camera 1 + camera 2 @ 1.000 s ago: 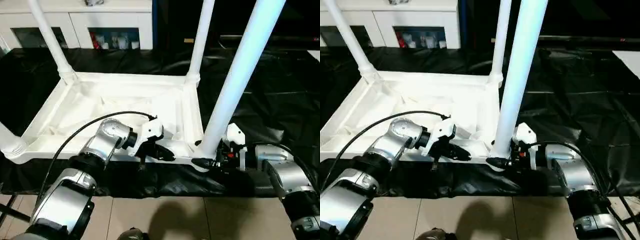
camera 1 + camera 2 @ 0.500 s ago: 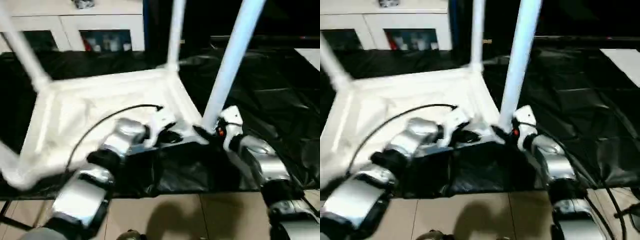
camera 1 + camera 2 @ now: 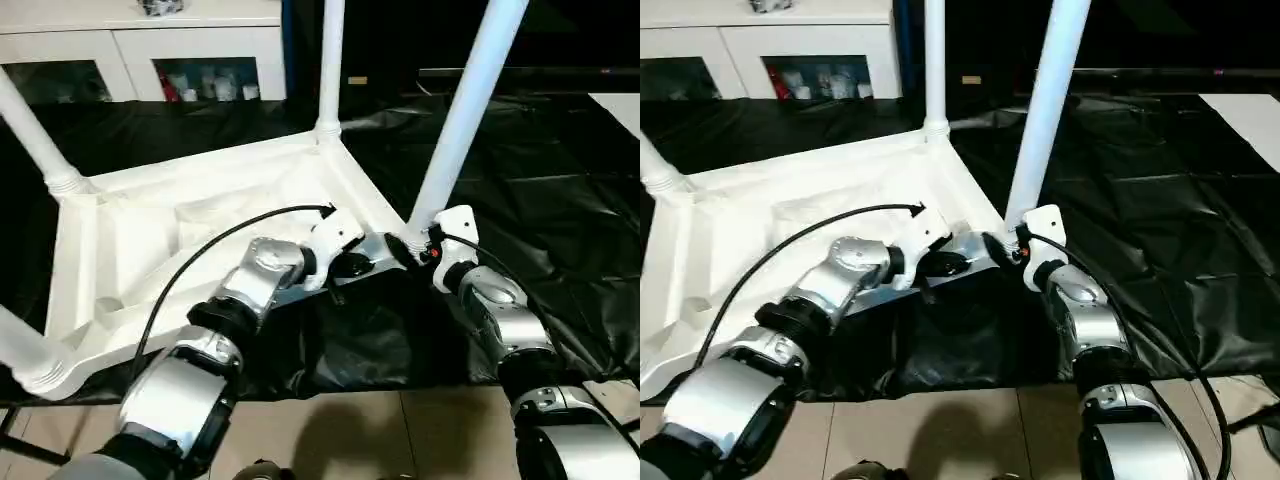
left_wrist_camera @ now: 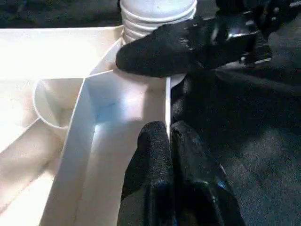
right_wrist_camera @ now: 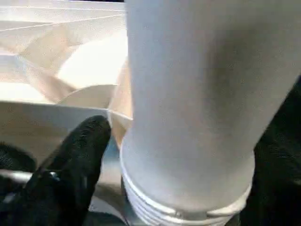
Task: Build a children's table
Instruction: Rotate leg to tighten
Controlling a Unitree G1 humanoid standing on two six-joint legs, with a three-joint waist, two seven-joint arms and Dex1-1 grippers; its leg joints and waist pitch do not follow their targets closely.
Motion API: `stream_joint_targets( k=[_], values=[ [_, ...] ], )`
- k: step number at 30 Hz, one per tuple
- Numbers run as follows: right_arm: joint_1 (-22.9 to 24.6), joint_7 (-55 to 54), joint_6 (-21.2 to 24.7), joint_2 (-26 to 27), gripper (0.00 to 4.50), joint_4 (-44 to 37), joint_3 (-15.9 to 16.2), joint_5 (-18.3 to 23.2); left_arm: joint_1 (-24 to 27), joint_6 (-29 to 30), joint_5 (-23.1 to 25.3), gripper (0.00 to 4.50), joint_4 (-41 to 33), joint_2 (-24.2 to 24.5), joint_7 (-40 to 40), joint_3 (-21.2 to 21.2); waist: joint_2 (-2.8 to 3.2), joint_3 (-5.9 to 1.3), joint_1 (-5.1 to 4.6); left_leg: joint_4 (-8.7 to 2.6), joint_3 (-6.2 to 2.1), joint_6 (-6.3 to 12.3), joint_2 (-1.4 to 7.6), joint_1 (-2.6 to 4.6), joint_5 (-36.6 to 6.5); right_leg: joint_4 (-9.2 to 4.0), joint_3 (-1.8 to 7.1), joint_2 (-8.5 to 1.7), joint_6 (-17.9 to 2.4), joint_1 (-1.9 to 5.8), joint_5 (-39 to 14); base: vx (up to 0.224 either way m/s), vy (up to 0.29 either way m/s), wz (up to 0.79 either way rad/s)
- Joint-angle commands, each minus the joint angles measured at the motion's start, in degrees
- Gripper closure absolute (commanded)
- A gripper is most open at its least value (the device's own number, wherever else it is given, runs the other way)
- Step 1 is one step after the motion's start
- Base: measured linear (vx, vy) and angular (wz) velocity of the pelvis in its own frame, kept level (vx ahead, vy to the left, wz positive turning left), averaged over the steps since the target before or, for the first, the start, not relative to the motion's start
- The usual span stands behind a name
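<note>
Upside-down table [image 3: 200, 215] centre-left on black sheet [image 3: 560, 180]; left wrist view shows left gripper [image 4: 169, 141] fingers pinching its rim, right gripper [image 5: 178, 155] fingers spread around a leg [image 5: 197, 94].

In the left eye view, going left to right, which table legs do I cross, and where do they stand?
Near-left corner leg → far-left corner leg → far-right corner leg → near-right corner leg.

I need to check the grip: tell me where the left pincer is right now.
In the left eye view the left pincer is at the near rim of the upturned table top, shut on that rim's edge, beside the near-right leg and facing the right pincer.
</note>
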Motion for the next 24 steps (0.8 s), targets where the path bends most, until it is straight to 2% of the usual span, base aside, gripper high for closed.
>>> stream_joint_targets(
  k=[1,2,5,6,10,14,19,24],
  values=[
    [1.8,9.1,0.1,2.2,0.56,-1.4,6.7,-0.5,-0.6,-2.7,-1.7,4.5,-3.2,-1.4,-2.8,-0.9,-0.42,-4.13,0.23,-4.63,-4.63,2.43,8.63,1.08,-9.6,-3.59,4.81,-8.44,-15.9,2.83,-0.5,0.0,0.0,0.0],
    [2.3,11.7,-0.2,1.5,0.56,-2.4,7.1,-0.1,-0.4,-2.8,-1.9,4.5,-3.6,-0.9,-4.5,-1.1,-0.52,-4.23,0.36,-4.46,-4.54,4.3,8.73,0.9,-7.8,-3.31,4.64,-8.33,-16.0,2.83,1.3,0.0,0.0,0.0],
    [3.6,18.1,-0.4,-0.5,0.56,-4.7,7.7,1.3,0.6,-3.6,-2.3,4.5,-4.8,0.8,-9.5,-1.9,-0.51,-4.25,0.74,-4.23,-4.43,5.95,8.8,0.82,-7.6,-3.29,4.48,-8.27,-16.1,2.75,0.7,0.0,0.0,0.0],
    [3.9,20.5,-0.3,-1.4,0.56,-5.3,7.9,1.8,1.0,-4.1,-2.4,4.5,-5.3,1.3,-10.9,-2.2,-0.46,-4.16,0.93,-4.25,-4.45,5.96,8.9,0.86,-8.2,-3.43,4.5,-8.29,-16.1,2.62,-0.6,0.0,0.0,0.0],
    [5.3,29.1,1.5,-4.2,0.56,-7.8,9.0,4.0,2.2,-4.6,-3.3,4.5,-6.5,2.8,-15.7,-2.7,-0.24,-3.92,1.24,-4.68,-4.58,4.15,9.17,1.17,-11.3,-3.92,4.56,-8.11,-15.7,2.48,-5.4,0.0,0.0,0.0],
    [7.1,37.1,3.9,-7.1,0.79,-11.4,10.8,5.3,3.2,-4.9,-4.0,4.5,-7.8,4.2,-20.4,-3.0,-0.31,-3.97,1.72,-4.89,-4.53,2.78,9.32,1.48,-11.8,-3.81,4.69,-8.16,-15.9,2.24,-5.2,0.0,0.0,0.0],
    [8.9,42.3,5.1,-9.7,1.19,-14.7,12.7,5.0,3.7,-4.7,-4.2,4.5,-8.4,6.2,-24.6,-3.2,-0.4,-3.96,2.44,-4.81,-4.61,2.43,9.25,1.4,-11.2,-3.91,4.77,-8.48,-15.1,2.32,-6.3,0.0,0.0,0.0],
    [9.8,45.1,6.6,-11.1,1.45,-16.8,13.6,5.5,4.2,-4.3,-4.6,4.5,-9.2,7.5,-27.1,-3.4,-0.38,-3.93,2.4,-4.93,-4.7,1.87,9.33,1.35,-11.7,-3.95,4.79,-8.41,-14.9,2.24,-7.4,0.0,0.0,0.0]
  ],
)
